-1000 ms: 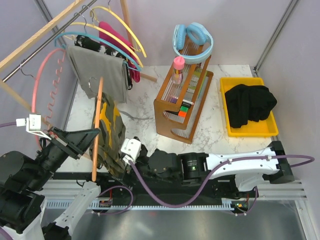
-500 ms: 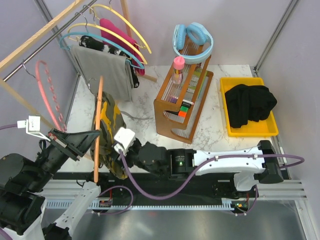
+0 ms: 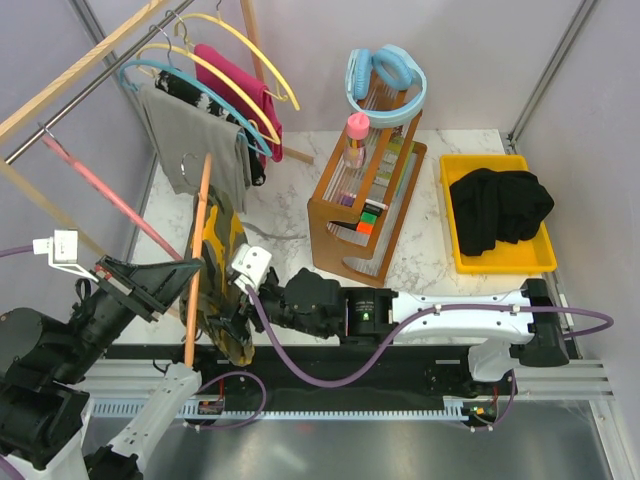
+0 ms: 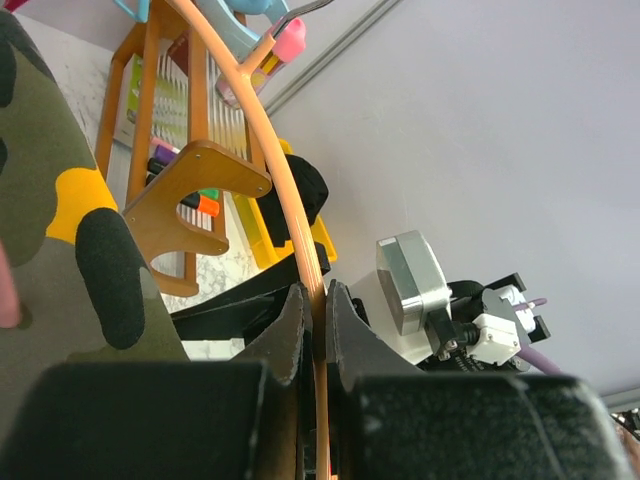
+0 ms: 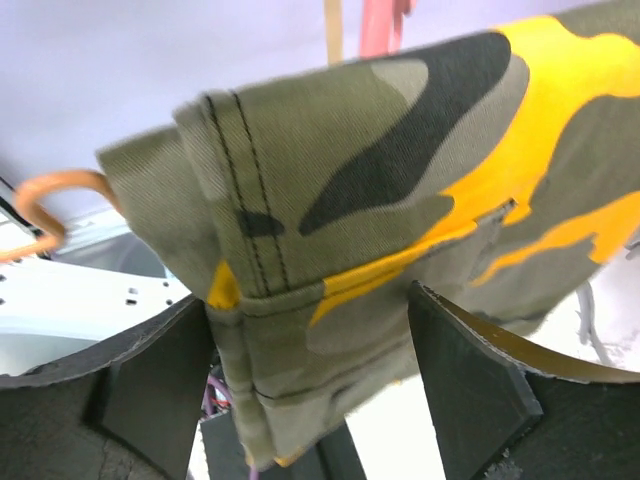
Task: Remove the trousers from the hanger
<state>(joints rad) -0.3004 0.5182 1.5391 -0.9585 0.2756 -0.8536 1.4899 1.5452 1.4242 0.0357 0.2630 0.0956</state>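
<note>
Olive camouflage trousers (image 5: 400,200) inside spread right hand (image 5: 315,390); left hand (image 4: 315,310) pinches orange hanger (image 4: 270,150); wooden rack (image 3: 330,235) beside.

L arm (image 3: 60,360) & R arm (image 3: 450,318): black rounded joint housings, white link shells. Purple cables (image 3: 320,378) run along both. White cam block (image 3: 250,263) at R wrist, similar white box (image 3: 62,245) at L wrist. R end effector (image 5: 310,345): matte black wedge fingers (image 5: 470,400). L end effector (image 4: 315,300): black, flat-faced.

Trousers (image 3: 225,275) on the hanger (image 3: 196,260) hang left of the rack (image 3: 330,225), tray (image 3: 505,266) at right
</note>
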